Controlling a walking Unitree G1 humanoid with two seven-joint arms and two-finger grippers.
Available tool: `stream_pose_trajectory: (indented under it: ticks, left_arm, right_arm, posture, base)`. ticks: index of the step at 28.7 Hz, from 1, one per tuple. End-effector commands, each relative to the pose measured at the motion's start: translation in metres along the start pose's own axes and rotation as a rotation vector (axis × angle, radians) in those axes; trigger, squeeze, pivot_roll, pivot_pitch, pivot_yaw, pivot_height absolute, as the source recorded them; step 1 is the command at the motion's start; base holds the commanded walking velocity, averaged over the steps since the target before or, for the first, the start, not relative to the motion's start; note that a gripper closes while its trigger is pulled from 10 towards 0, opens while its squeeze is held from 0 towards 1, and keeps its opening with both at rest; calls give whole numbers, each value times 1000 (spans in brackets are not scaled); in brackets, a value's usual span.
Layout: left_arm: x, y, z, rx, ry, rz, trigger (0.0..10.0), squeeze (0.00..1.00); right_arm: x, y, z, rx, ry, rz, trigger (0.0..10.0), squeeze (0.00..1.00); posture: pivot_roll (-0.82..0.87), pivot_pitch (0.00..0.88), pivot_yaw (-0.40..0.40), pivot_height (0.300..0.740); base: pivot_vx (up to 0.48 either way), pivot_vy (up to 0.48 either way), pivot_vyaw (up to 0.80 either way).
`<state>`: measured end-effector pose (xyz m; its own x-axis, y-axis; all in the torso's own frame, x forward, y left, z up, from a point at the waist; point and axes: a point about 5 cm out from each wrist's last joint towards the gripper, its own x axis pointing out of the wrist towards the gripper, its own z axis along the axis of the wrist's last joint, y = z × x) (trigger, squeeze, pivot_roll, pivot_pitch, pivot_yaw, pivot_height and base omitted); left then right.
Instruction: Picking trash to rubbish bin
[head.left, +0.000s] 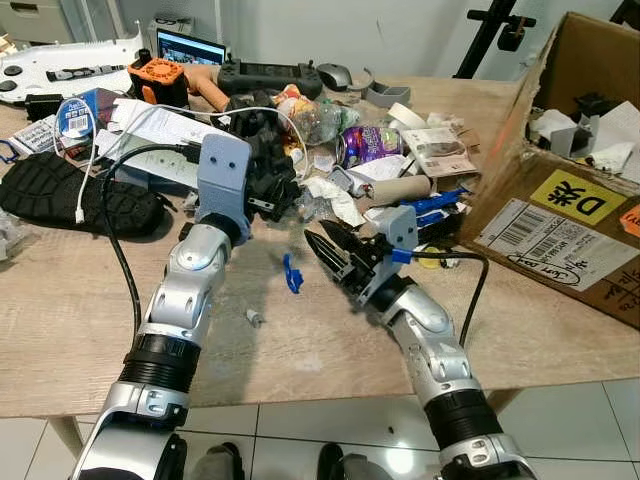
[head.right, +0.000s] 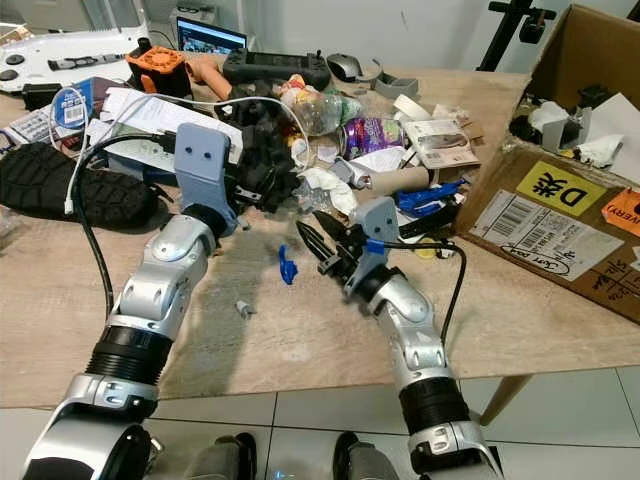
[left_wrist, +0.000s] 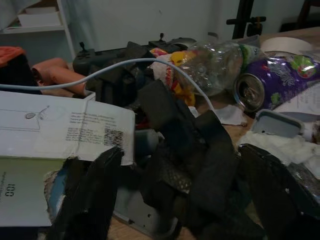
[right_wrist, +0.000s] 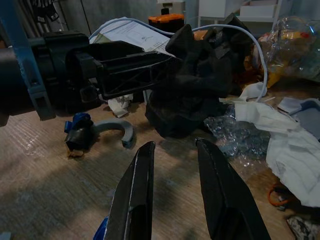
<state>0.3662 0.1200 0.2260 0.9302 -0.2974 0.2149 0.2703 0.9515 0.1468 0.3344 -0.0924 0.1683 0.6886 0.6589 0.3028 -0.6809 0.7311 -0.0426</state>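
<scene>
Head views: cardboard box (head.left: 560, 215) upright on the table (head.left: 300, 340), white paper scraps (head.left: 570, 130) inside, left gripper (head.left: 268, 178) open around crumpled black trash (head.right: 262, 160); right wrist view: right gripper (right_wrist: 175, 195) fingers narrowly parted, holding nothing.

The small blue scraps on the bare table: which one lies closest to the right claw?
The blue scrap on the open wood just left of the right claw is closest; the other blue pieces lie in the clutter near the cardboard box.

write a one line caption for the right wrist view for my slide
Open right gripper hovers over the wooden table, facing black crumpled trash at the left gripper.
</scene>
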Motion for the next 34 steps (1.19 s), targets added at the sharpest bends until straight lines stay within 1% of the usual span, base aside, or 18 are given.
stream_pose_trajectory:
  ticks: [1, 2, 8, 10, 11, 15, 17, 21, 25, 28, 29, 30, 31, 33, 34]
  left_arm:
    - [-5, -2, -8, 7, 22, -24, 3098, 0]
    - [-6, -3, -9, -1, 22, -35, 0, 0]
    - [-9, -6, -12, -32, 25, -73, 0, 0]
    - [-9, -8, -12, -40, 22, -85, 0, 0]
    - [-9, -9, -12, -42, 19, -90, 0, 0]
    - [-6, -11, -11, -55, 13, -91, 0, 0]
    - [-4, -12, -7, -77, 1, -92, 0, 0]
    - [0, -13, -3, -94, -12, -110, 0, 0]
    - [2, -4, 5, -167, -40, -91, 0, 0]
    - [1, 1, 8, -197, -60, -81, 0, 0]
    - [-1, 4, 11, -218, -83, -80, 0, 0]
    - [-6, 8, 17, -254, -128, -84, 0, 0]
    - [-8, 10, 19, -269, -144, -87, 0, 0]
    - [-9, 10, 19, -281, -152, -92, 0, 0]
    - [-11, 9, 17, -267, -145, -101, 0, 0]
  right_arm:
    - [-5, 0, -6, -2, 19, -10, 10000, 0]
    - [-6, -1, -6, -2, 19, -16, 10000, 0]
    - [-8, -4, -6, -3, 14, -51, 10000, 0]
    - [-10, -5, -5, -7, 9, -69, 10000, 0]
    - [-11, -6, -5, -8, 7, -79, 10000, 0]
    - [-13, -8, -5, -4, 3, -95, 10000, 0]
    - [-14, -12, -3, -9, -7, -112, 10000, 0]
    - [-15, -16, -2, -12, -17, -135, 10000, 0]
    - [-17, -15, -1, -12, -24, -146, 10000, 0]
    - [-16, -14, -2, -9, -21, -144, 10000, 0]
    - [-16, -13, -3, 2, -23, -142, 10000, 0]
    - [-13, -10, -1, 16, -33, -136, 10000, 0]
    - [-12, -10, 1, 20, -37, -134, 10000, 0]
    - [-10, -10, 2, 22, -42, -131, 10000, 0]
    - [-8, -10, 1, 23, -41, -127, 10000, 0]
  posture:
    - [93, 194, -27, 740]
    - [93, 186, -21, 740]
    - [92, 186, -13, 740]
    - [86, 174, -2, 740]
    - [80, 159, 3, 740]
    - [79, 155, 11, 740]
    - [91, 138, 36, 740]
    - [99, 134, 51, 740]
    - [93, 126, 43, 740]
    - [90, 129, 26, 740]
    - [80, 116, 15, 740]
    - [70, 100, 0, 740]
    - [70, 101, -3, 740]
    - [70, 105, -8, 740]
    - [68, 96, -15, 740]
  base:
    - [0, 0, 0]
    - [0, 0, 0]
    - [0, 0, 0]
    - [0, 0, 0]
    - [0, 0, 0]
    - [0, 0, 0]
    - [0, 0, 0]
    - [0, 0, 0]
    - [0, 0, 0]
    - [0, 0, 0]
    - [0, 0, 0]
    - [0, 0, 0]
    - [0, 0, 0]
    - [0, 0, 0]
    - [0, 0, 0]
